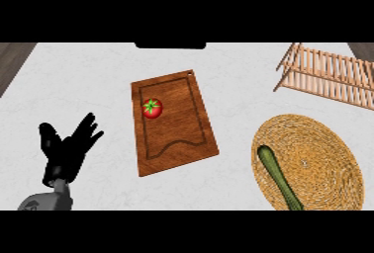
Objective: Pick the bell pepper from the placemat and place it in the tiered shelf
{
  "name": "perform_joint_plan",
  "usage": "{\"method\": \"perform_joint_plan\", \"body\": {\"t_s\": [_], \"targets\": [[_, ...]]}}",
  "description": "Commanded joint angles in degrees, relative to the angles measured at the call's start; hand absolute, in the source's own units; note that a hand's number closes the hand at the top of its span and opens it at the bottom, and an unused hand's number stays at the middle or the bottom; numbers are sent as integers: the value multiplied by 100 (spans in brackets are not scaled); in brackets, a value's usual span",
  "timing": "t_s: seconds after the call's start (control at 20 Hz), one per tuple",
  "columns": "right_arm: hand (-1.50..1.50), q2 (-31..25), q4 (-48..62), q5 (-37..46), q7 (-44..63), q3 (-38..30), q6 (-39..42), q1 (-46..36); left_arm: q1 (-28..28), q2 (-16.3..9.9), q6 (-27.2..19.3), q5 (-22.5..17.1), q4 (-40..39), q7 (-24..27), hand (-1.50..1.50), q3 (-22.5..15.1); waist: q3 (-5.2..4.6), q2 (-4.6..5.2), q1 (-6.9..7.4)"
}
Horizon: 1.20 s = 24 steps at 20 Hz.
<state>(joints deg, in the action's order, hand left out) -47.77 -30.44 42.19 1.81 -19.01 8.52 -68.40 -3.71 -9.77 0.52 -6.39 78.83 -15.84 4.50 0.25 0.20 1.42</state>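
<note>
No brand, label or writing can be read on anything here.

The counter is pale, faintly marbled stone, with a strip of dark wood grain showing at each top corner. Near the middle lies a board of reddish-brown wood, a long tapering slab with a groove cut just inside its edge and a small hole at its 12 o'clock end. A small, glossy red fruit with a green star-shaped calyx sits on the board's 10 o'clock part; it looks like a tomato.

At 4 o'clock from the board lies the placemat, a round mat of coiled straw-coloured weave. On its 8 o'clock side rests a long, smooth green vegetable, slim and slightly bent, unlike a bell pepper in shape.

At 2 o'clock stands the shelf, a rack of thin light-wood slats, well apart from the mat.

The left hand, matt black on a grey forearm, shows at 8 o'clock, fingers spread and straight, grasping nothing. The right hand does not show.
</note>
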Motion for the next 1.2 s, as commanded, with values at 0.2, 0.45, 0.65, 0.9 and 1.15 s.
{"method": "perform_joint_plan", "body": {"t_s": [0.2, 0.45, 0.65, 0.9, 1.15], "targets": [[-150, 113, 359, -321, 447, -484, -483, -333, -77, 60, -8, 54, -308, -38, 0, -10, -25, 19, -36], [-150, -17, 579, -774, 499, -976, -593, -542, -89, -112, 108, 7, -298, -181, 0, 81, -23, 24, -22], [-150, -1, 708, -1208, 611, -1385, -662, -900, 137, 125, 61, 13, -132, 13, 0, -37, -23, 36, 49], [-150, -248, 730, -1804, 497, -1992, -815, -673, 105, 42, 118, -24, -147, -95, 0, 23, -20, 15, -41], [-150, -779, 702, -1691, 594, -2046, -1486, -677, -131, 147, -83, 13, 104, -475, 0, -56, -18, 35, -14]]}}
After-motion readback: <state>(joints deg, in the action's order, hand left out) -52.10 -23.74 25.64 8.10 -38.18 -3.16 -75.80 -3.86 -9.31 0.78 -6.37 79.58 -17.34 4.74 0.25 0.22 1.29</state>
